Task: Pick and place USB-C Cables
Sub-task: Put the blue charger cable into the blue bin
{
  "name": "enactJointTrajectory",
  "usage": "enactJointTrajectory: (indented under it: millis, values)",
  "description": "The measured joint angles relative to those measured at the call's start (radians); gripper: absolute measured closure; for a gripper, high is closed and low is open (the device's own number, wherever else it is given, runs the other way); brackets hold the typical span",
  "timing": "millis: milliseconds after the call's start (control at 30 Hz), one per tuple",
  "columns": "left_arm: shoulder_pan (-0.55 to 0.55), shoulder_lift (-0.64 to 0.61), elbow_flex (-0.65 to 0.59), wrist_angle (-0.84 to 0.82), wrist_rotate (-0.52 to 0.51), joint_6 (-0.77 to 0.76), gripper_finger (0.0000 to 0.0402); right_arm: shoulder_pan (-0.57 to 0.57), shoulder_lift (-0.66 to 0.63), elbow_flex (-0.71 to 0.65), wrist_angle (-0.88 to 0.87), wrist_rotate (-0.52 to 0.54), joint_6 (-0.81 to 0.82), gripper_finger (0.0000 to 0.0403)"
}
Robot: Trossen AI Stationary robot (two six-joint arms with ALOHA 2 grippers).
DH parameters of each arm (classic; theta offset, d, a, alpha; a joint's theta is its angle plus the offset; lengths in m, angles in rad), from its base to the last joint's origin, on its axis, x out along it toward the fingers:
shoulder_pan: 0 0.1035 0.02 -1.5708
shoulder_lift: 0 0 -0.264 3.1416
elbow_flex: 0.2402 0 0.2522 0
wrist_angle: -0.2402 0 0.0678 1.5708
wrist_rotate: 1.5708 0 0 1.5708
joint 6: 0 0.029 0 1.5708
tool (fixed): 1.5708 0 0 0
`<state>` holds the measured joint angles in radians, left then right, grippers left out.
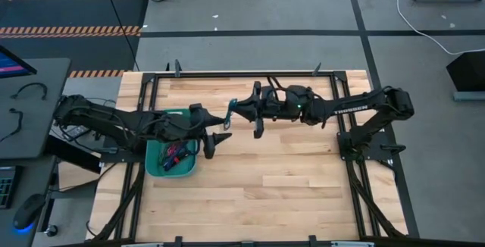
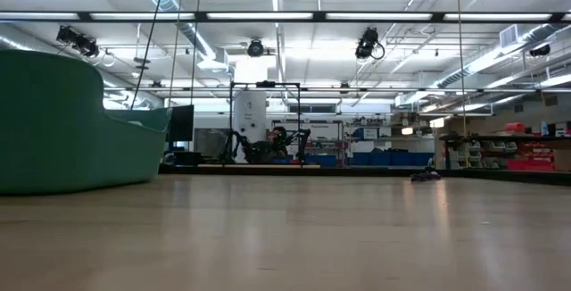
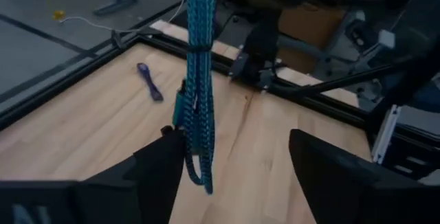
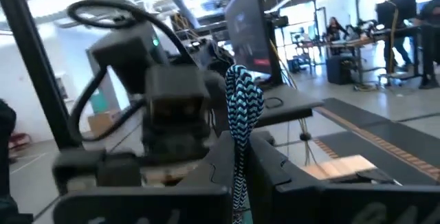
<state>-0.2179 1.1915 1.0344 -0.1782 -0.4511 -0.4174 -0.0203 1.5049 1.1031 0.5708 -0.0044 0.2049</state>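
High view: right gripper (image 1: pixel 241 110) hangs above the counter's (image 1: pixel 288 179) far middle, jaws pinched on a teal braided cable (image 1: pixel 233 111); left gripper (image 1: pixel 217 133) waits just beside it, next to the teal tray (image 1: pixel 155 165).
Tray contents: several coiled cables (image 1: pixel 176 154), red-black and blue among them.
Cable handling: judged light, limp and slightly grippy in its braid; best pinched mid-bundle near the tie, so the loops do not splay.
Left wrist view: teal braided cable (image 3: pixel 199 80) dangles as a folded bundle between the left fingers (image 3: pixel 161 165), which stand spread and clear of it; a purple cable (image 3: pixel 149 82) lies alone on the counter (image 3: pixel 82 128).
Right wrist view: teal braided cable (image 4: pixel 242 124) clamped between the right arm's own jaws.
Low view: the tray wall (image 2: pixel 62 121), wood and a small dark cable; gripper parts show at the top edge.
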Motion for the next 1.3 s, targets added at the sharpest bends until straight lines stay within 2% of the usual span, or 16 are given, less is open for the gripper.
enactJointTrajectory:
  millis: [133,267,467,567,600,767,900,1067,1200,1300]
  values:
    - [0.004,0.000,0.000,-0.003,-0.024,-0.012,0.0136,0.000,0.035,0.051,-0.003,-0.055,-0.006,0.0385]
    - [0.003,0.000,0.000,-0.008,-0.099,-0.017,0.0174,0.000,0.050,0.065,-0.010,-0.075,-0.006,0.0384]
    - [0.004,0.000,0.000,-0.010,-0.121,-0.016,0.0289,0.000,0.048,0.065,-0.047,-0.084,0.003,0.0377]
    - [0.003,0.000,0.000,-0.010,-0.110,-0.005,0.0366,-0.001,0.047,0.066,-0.063,-0.122,0.016,0.0363]
    - [0.002,-0.001,0.000,-0.012,-0.110,-0.005,0.0379,-0.004,0.047,0.066,-0.068,-0.145,0.027,0.0358]
    - [-0.013,-0.039,0.001,-0.072,-0.118,-0.077,0.0371,-0.057,0.025,0.065,-0.113,-0.234,0.091,0.0340]
    - [-0.042,-0.089,0.002,-0.291,-0.115,-0.262,0.0377,-0.122,-0.026,0.064,-0.227,-0.237,0.107,0.0332]
    - [-0.078,-0.125,0.002,-0.754,-0.038,-0.656,0.0380,-0.189,-0.070,0.064,-0.417,-0.233,0.102,0.0329]
    - [-0.093,-0.117,0.001,-1.102,0.048,-0.962,0.0362,-0.215,-0.080,0.064,-0.521,-0.234,0.101,0.0328]
    - [-0.093,-0.112,0.000,-1.232,0.063,-1.111,0.0359,-0.222,-0.079,0.064,-0.595,-0.233,0.097,0.0328]
